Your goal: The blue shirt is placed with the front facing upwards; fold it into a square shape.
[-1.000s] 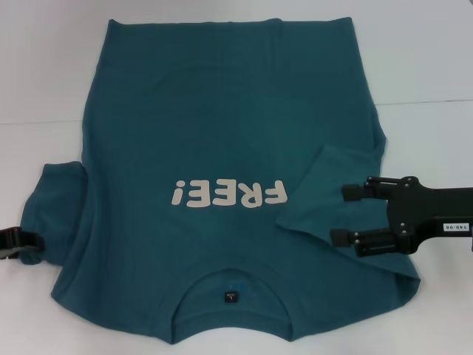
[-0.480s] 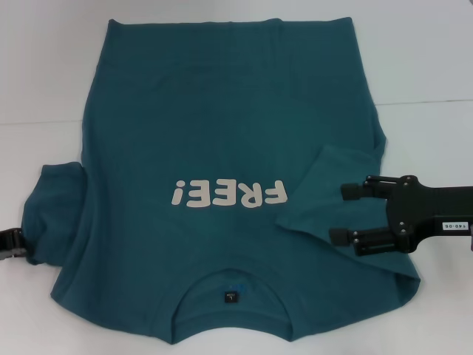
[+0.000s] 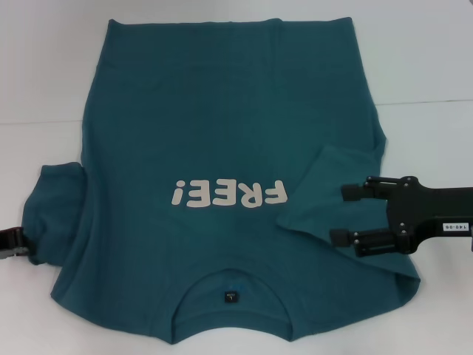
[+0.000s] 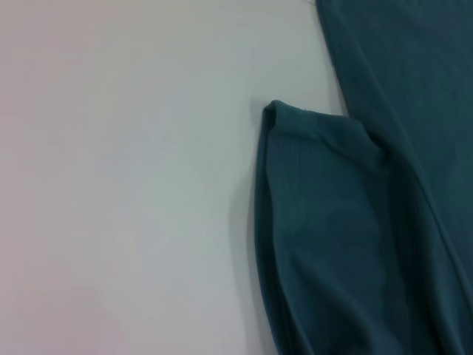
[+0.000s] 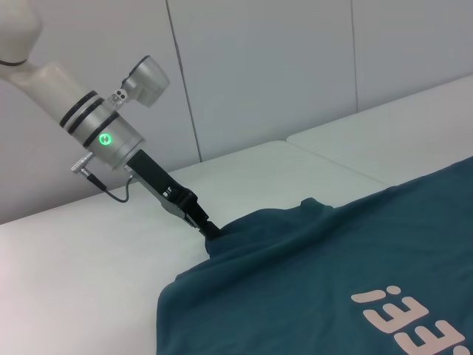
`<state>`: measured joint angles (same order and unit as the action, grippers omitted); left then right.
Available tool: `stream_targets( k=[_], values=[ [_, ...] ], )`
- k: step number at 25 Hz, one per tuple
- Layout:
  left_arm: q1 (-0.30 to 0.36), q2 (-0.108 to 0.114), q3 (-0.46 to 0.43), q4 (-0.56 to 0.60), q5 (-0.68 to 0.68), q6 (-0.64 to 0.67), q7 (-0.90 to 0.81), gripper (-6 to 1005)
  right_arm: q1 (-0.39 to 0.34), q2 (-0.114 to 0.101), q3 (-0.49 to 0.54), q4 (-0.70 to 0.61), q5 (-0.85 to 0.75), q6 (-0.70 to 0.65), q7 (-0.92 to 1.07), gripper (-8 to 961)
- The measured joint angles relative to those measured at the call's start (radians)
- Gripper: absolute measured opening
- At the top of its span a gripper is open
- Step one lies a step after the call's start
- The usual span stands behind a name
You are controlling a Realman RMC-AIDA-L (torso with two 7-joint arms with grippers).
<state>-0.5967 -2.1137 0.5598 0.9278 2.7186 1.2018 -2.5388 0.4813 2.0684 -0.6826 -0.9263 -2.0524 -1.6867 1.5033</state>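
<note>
The blue shirt (image 3: 222,148) lies spread front-up over the middle of the white table (image 3: 429,59), its collar toward the near edge and its hem toward the far edge, the white lettering reading upside down from the head view.

On the robot's right side, the sleeve is already turned inward and lies flat on the chest. The right gripper (image 3: 341,214) hovers over the near right part of the shirt beside that folded sleeve, its jaws spread apart and holding nothing.

At the table's left edge, the left gripper (image 3: 11,242) sits at the cuff of the other sleeve, which is bunched and only partly drawn in. In the right wrist view its tip (image 5: 209,229) meets the cloth, and the jaws have closed on the fabric.

By my judgement the task is at an early stage: one sleeve is in, the second is under way, and the body folds that would make a square are not yet begun.
</note>
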Motion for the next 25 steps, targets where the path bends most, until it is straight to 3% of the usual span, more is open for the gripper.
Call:
stream_targets(
  k=[25],
  values=[
    [-0.002, 0.01, -0.006, 0.065, 0.005, -0.03, 0.0, 30, 0.002, 0.003, 0.001, 0.002, 0.0, 0.004, 0.0, 948]
  ],
)
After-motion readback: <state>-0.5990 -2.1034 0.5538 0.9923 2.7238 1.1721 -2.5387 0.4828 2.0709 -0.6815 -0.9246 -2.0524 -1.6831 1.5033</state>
